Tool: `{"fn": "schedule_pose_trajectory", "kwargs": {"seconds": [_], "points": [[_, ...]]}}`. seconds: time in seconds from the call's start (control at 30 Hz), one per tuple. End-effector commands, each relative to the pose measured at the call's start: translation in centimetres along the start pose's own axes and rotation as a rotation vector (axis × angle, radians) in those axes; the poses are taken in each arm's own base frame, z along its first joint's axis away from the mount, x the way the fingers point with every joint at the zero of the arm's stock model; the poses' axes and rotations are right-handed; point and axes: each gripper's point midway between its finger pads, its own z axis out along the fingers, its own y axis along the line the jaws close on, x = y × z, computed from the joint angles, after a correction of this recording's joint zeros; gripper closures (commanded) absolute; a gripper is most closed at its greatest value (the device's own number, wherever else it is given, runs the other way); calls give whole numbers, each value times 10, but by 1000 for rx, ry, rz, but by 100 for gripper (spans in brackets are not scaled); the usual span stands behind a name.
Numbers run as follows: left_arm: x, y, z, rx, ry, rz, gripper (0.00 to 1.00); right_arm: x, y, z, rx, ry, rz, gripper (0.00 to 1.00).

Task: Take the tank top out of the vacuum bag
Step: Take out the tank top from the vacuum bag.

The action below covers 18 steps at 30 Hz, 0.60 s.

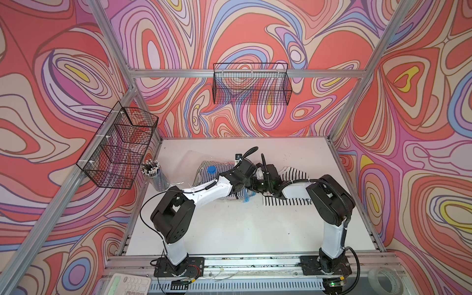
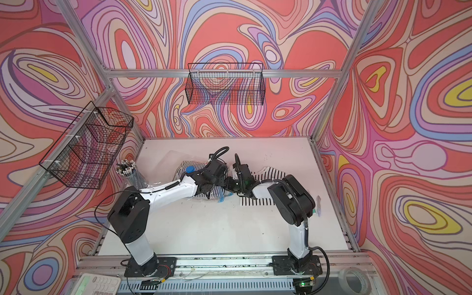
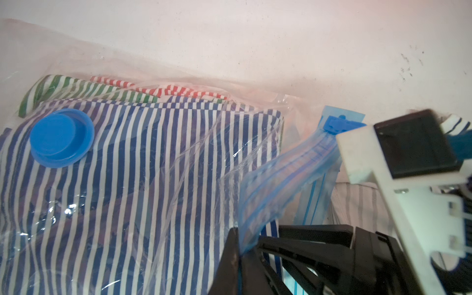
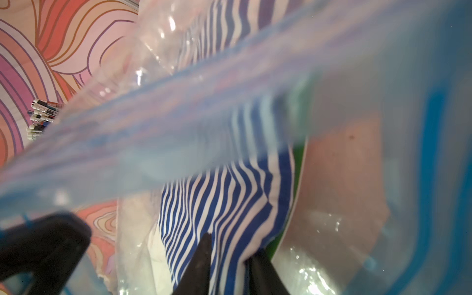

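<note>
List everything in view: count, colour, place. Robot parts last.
vacuum bag: 1, clear, light-blue zip strip, mid-table
valve cap: 1, blue, on the bag
blue-striped tank top: 1, blue-white, topmost inside the bag
green-striped garment: 1, green-white, inside the bag
red-striped garment: 1, red-white, inside the bag
black-striped garment: 1, black-white, on the table under right arm
pen cup: 1, grey, table's left edge
wire baskets: 2, black, back wall and left wall
table: 1, white, centre
keypad device: 1, white, front-left corner
tape roll: 1, clear, front-right corner
left end effector: 1, black, shut on the zip strip
right end effector: 1, black, inside the bag, closing on the blue-striped tank top
</note>
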Motion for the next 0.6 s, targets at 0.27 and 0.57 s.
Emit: {"fn": "schedule_pose_trajectory", "kwargs": {"seconds": [0.27, 0.57], "points": [[-3, 11, -4, -29, -31, -28, 100, -4, 11, 1, -30, -12, -13, 100], [-5, 4, -1, 10, -47, -36, 100, -7, 17, -3, -40, -18, -40, 100]]}}
